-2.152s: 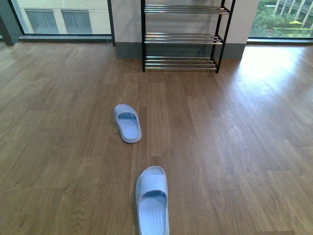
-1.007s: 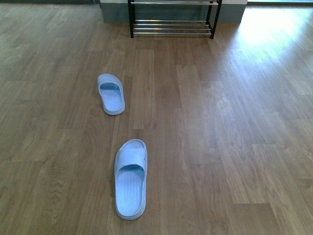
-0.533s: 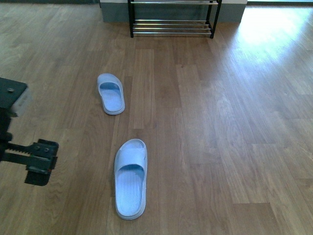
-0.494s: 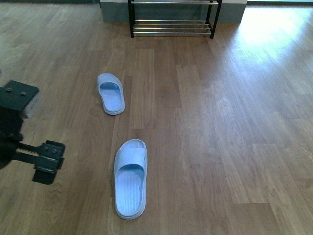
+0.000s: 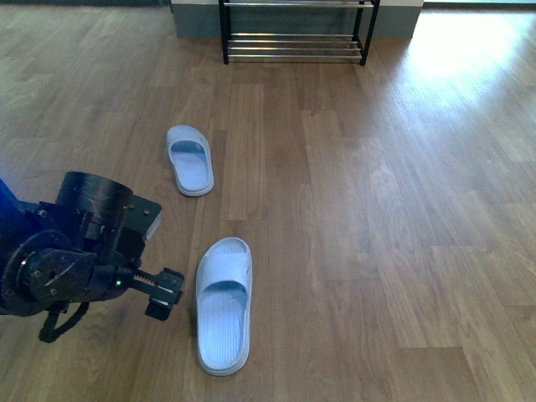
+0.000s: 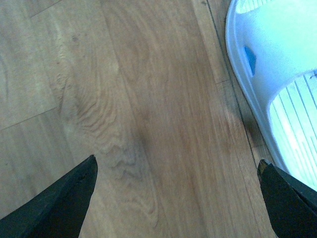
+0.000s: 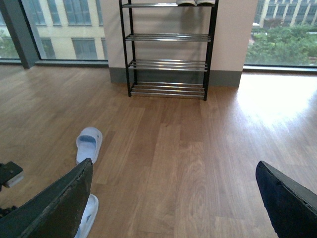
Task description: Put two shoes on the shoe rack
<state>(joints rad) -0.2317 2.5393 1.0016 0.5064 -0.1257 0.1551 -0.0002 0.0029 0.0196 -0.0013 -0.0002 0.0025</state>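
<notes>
Warm brown wood-plank flooring (image 5: 377, 251) fills the front view. The black-framed shoe rack with chrome-bar shelves (image 5: 293, 38) stands at the top centre of the frame, against the wall. Two pale blue rubber slide sandals lie on the floor, well apart from the rack: the farther sandal (image 5: 190, 160) upper left of centre, the nearer sandal (image 5: 224, 306) at lower centre-left. The left gripper (image 5: 163, 295) hangs low at lower left, just beside the nearer sandal and apparently not touching it.

The step in hand looks like the reach for the first shoe, with nothing grasped yet. The next move probably calls for shifting sideways until one finger clears the sandal's side wall or strap, then closing. The rack is far off, so a long carry follows.

The left wrist view shows the left gripper's fingers (image 6: 64, 198) spread wide over bare floor, with the sandal's rim and ribbed footbed just outside one finger. Only the right wrist view shows the right gripper (image 7: 173, 166), jaws apart and empty. It also shows more of the rack's height, which the front view crops to its lowest bars.
</notes>
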